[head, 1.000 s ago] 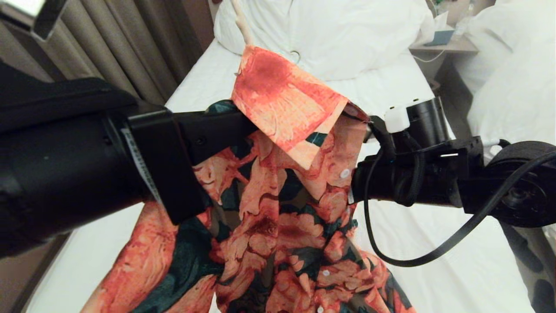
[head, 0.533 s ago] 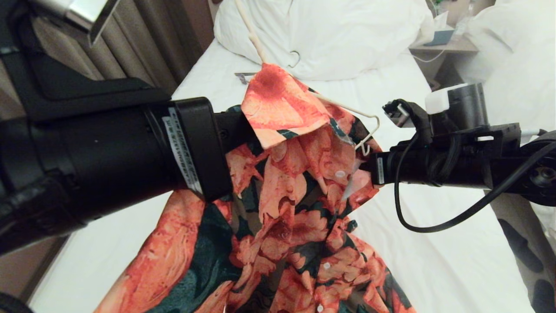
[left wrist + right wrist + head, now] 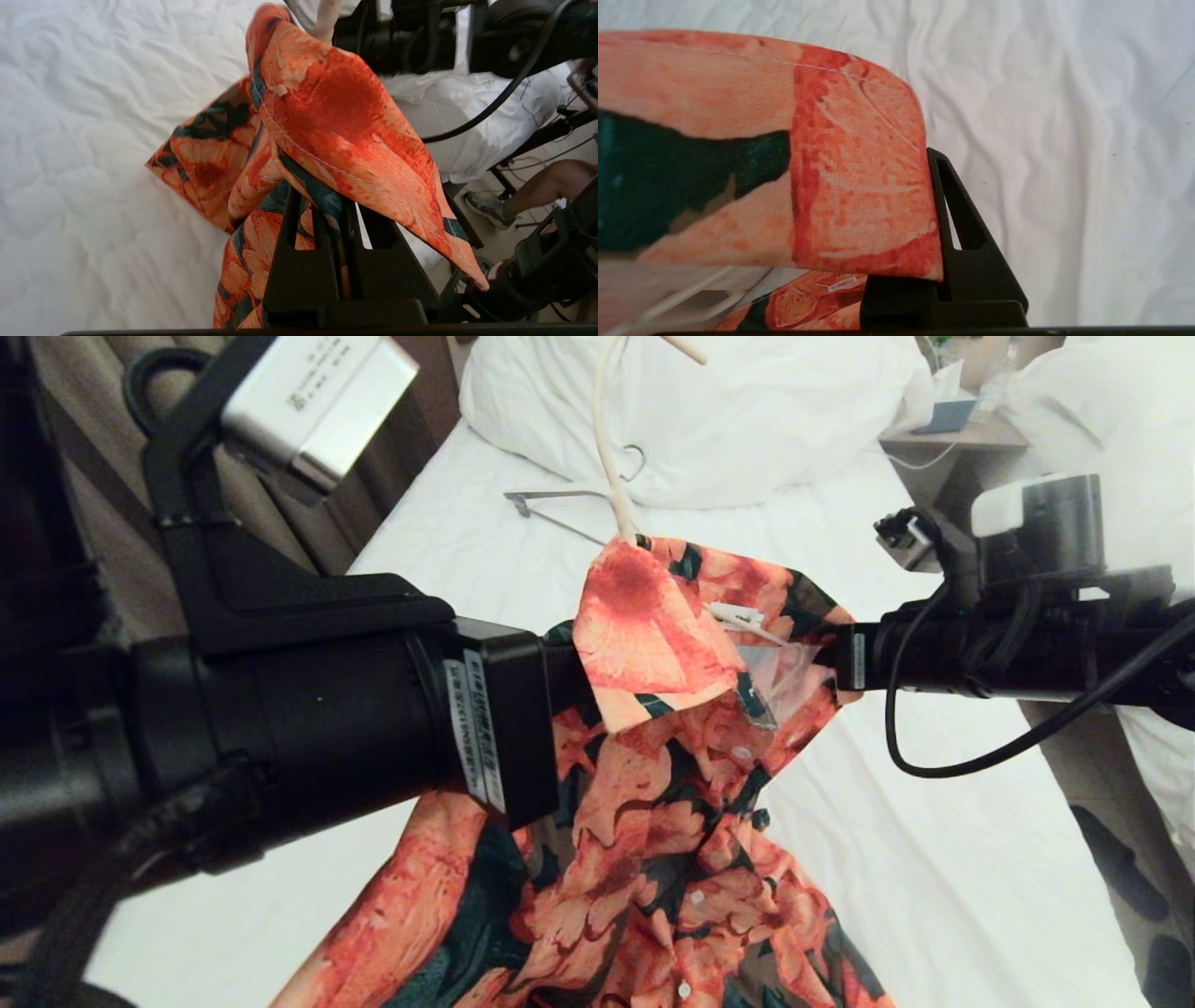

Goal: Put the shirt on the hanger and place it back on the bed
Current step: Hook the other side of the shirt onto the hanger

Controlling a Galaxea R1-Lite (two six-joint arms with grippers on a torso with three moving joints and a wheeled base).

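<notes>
A white bed (image 3: 934,859) filled the frame. At lower centre hung the shirt (image 3: 653,859), its collar pinched by both closed grippers, the left gripper (image 3: 329,219) mid-left, the right gripper (image 3: 826,649) mid-right. Above, the hanger (image 3: 607,448) rose toward pillows (image 3: 747,411) at top.

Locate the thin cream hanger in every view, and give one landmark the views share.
Head view: the hanger rises from the shirt collar, top centre.
Left wrist view: only a cream stub at the top edge, behind the collar.
Right wrist view: pale thin lines at bottom left, possibly the hanger.
Shared landmark: the orange collar flap.
</notes>
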